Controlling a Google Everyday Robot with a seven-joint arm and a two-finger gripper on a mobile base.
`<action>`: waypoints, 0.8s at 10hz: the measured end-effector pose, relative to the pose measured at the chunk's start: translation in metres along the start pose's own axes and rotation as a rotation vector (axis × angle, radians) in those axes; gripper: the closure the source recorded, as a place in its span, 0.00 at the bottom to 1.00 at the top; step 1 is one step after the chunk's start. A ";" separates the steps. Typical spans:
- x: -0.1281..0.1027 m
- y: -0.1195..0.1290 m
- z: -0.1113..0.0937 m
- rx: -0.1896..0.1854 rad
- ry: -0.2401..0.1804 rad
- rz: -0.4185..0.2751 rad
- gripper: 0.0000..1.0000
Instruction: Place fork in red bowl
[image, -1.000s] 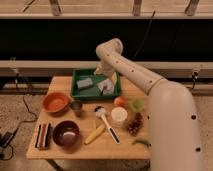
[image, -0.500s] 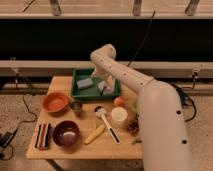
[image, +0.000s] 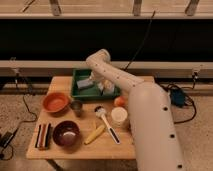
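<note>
Red bowl (image: 55, 101) leftward; gripper (image: 94, 83) over green tray (image: 80, 73)

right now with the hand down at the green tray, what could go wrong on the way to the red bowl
1. The hand sits low in the green tray among pale items. The fork cannot be made out there, so a wrong grab seems possible.
2. The metal cup stands close beside the red bowl, on its tray side. A low carry could knock it.
</note>
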 end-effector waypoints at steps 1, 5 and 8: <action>-0.002 0.000 0.004 -0.012 -0.001 -0.015 0.20; -0.007 0.006 0.015 -0.062 -0.008 -0.069 0.20; -0.014 0.015 0.024 -0.098 -0.030 -0.096 0.20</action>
